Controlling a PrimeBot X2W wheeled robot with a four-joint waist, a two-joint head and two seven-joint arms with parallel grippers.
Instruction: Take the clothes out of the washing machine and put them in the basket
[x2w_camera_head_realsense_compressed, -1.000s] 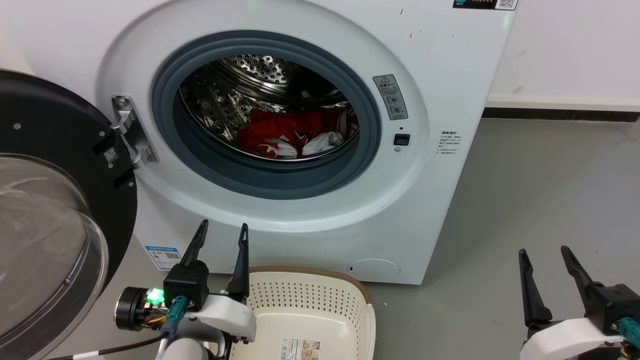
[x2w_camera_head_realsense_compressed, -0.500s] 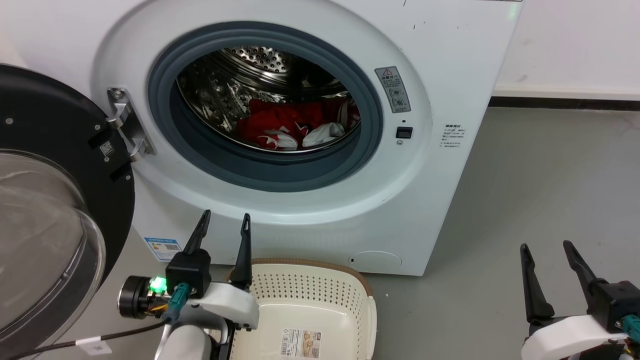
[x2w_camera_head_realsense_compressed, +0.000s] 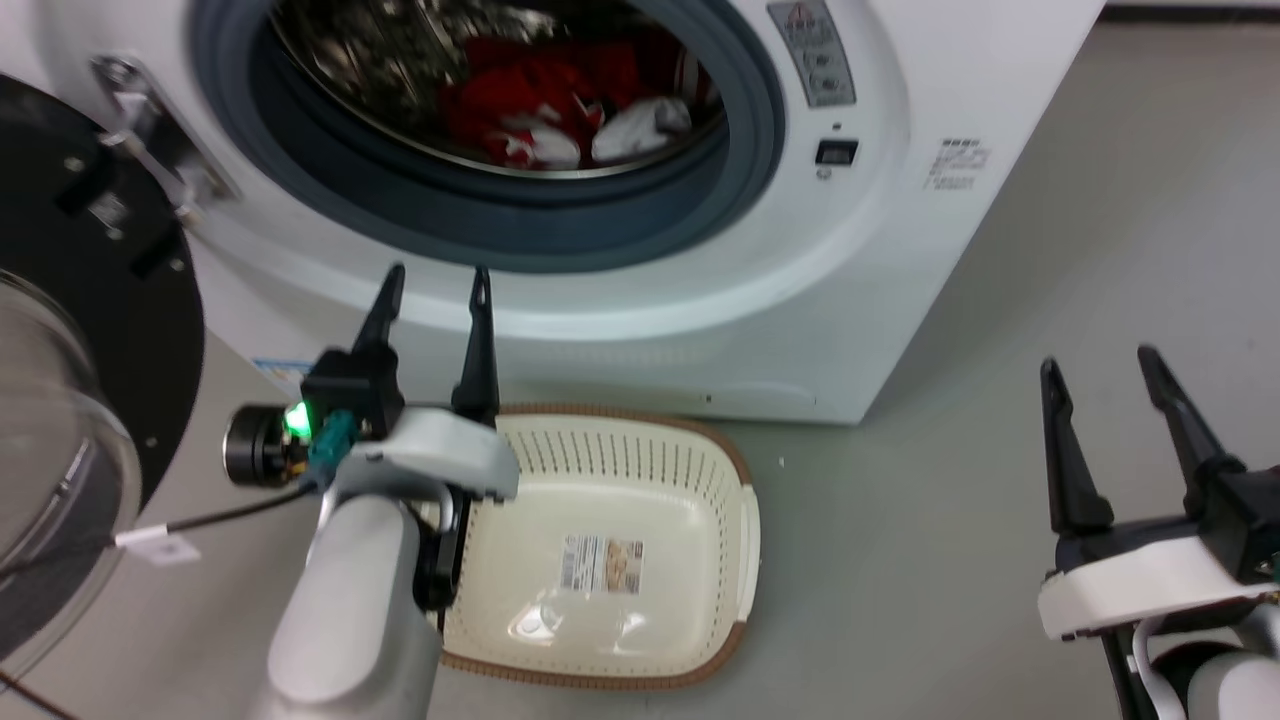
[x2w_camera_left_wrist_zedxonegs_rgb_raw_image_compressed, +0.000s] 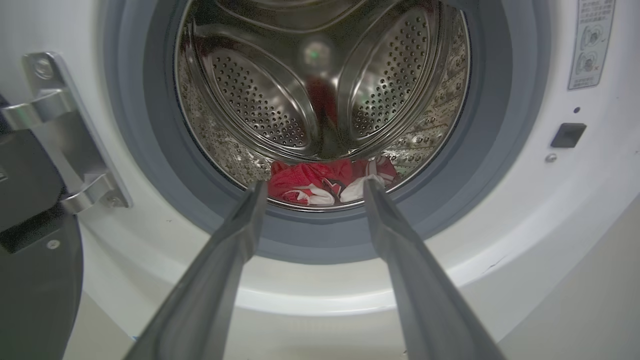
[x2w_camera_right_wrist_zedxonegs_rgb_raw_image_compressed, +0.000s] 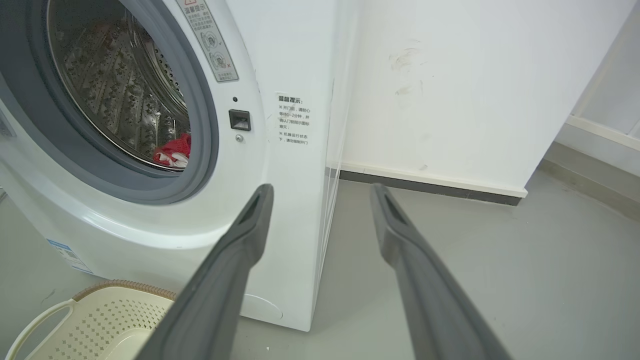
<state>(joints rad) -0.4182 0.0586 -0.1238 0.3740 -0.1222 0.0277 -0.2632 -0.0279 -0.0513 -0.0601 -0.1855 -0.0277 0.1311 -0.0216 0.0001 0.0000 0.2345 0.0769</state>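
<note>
While the soft red-and-white fabric clothes lie low inside the big white front-loading washing machine, the left end effector and right end effector gape empty outside it. Limp and light, they probably suit a pinch on a raised fold.
</note>
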